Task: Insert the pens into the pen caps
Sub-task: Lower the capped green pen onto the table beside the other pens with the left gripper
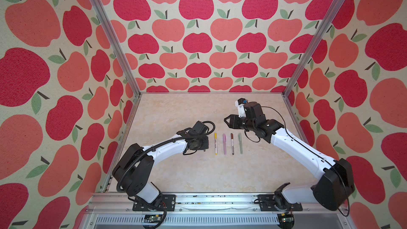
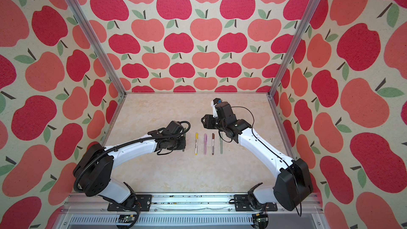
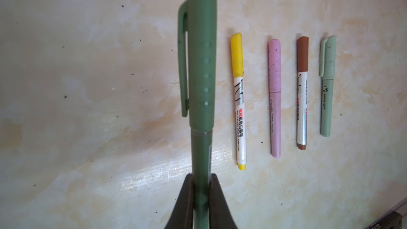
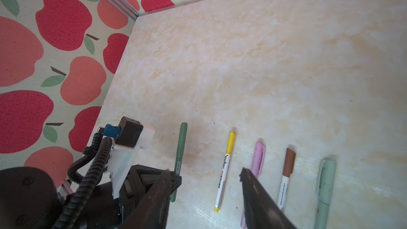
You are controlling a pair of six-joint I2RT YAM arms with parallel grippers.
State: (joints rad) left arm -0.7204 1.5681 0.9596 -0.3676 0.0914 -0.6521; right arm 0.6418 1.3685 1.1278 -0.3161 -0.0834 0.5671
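Left gripper (image 3: 201,187) clamped tight on the capped dark green pen (image 3: 199,62), just beside the yellow-capped pen (image 3: 239,106); right gripper (image 4: 204,171) half-open, empty: lower it flat and parallel onto the table (image 3: 88,84), then let go.

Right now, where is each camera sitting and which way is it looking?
Both top views: high over the front, looking down and back at the table; left arm and right arm show.
Left wrist: on the left arm, looking along the left gripper, shut on the dark green pen, over the table.
Right wrist: on the right arm, looking down across the table toward the left arm; the open right gripper shows.
Shared: every view shows the yellow-capped pen lying on the table.
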